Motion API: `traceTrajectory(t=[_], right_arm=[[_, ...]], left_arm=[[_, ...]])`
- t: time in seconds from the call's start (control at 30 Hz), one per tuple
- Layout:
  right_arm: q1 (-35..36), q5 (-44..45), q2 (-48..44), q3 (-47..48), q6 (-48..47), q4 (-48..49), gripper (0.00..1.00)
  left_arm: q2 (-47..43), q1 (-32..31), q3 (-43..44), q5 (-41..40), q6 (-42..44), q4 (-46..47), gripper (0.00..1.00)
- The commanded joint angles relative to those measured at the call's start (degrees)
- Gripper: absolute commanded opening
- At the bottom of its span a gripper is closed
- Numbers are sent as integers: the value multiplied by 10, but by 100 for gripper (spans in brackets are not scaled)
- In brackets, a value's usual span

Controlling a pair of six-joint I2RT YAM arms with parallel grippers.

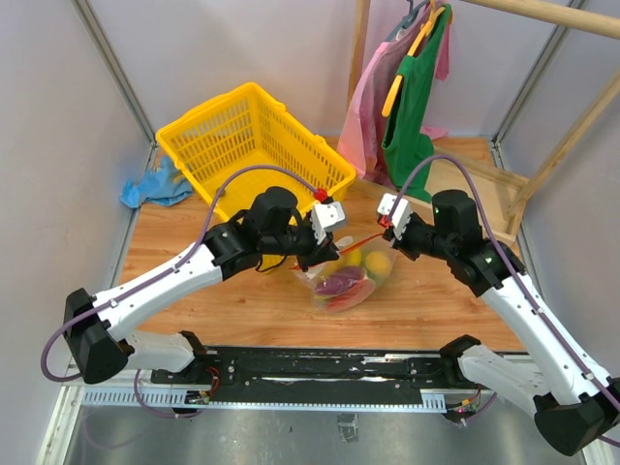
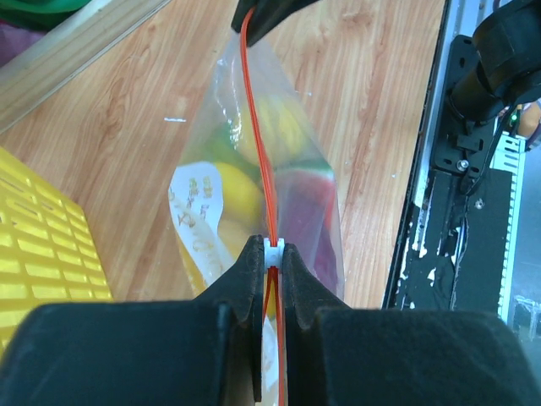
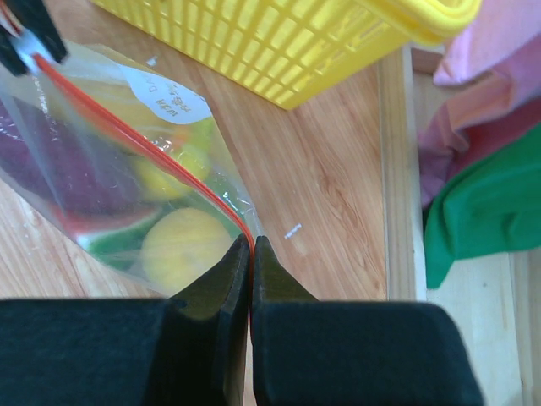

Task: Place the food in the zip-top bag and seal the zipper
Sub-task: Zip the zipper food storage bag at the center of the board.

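Note:
The clear zip-top bag (image 1: 351, 281) hangs stretched between my two grippers, just above the wooden table. The food is inside it: a yellow-orange round fruit (image 3: 182, 245), a purple piece (image 3: 76, 182), a red watermelon wedge (image 3: 118, 224) and green bits. The red-orange zipper (image 2: 258, 127) runs taut from one gripper to the other. My left gripper (image 2: 272, 252) is shut on the zipper's white slider (image 2: 272, 251). My right gripper (image 3: 251, 243) is shut on the other end of the zipper (image 3: 152, 139). In the top view the left gripper (image 1: 327, 244) and right gripper (image 1: 391, 229) face each other across the bag.
A yellow plastic basket (image 1: 252, 145) stands behind the bag at the back left. A blue cloth (image 1: 155, 184) lies at the left wall. Pink and green clothes (image 1: 412, 97) hang on a wooden rack (image 1: 504, 179) at the back right. A black rail (image 1: 320, 368) runs along the near edge.

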Motion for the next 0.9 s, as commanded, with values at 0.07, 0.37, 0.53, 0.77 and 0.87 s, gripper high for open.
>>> traceTrajectory(t=[0.07, 0.37, 0.53, 0.77, 0.87], right_arm=[[-17, 148, -6, 30, 20, -20, 1], [-37, 213, -7, 42, 24, -31, 1], [-57, 226, -6, 49, 25, -38, 0], [-67, 239, 7, 49, 41, -37, 1], [-68, 224, 15, 48, 52, -21, 0]], left_arm=[[-32, 0, -8, -16, -6, -67, 0], [-45, 0, -2, -46, -4, -105, 0], [-50, 0, 3, -61, -1, -128, 0], [-49, 0, 3, -92, -4, -141, 0], [-40, 0, 5, -108, -16, -128, 1]])
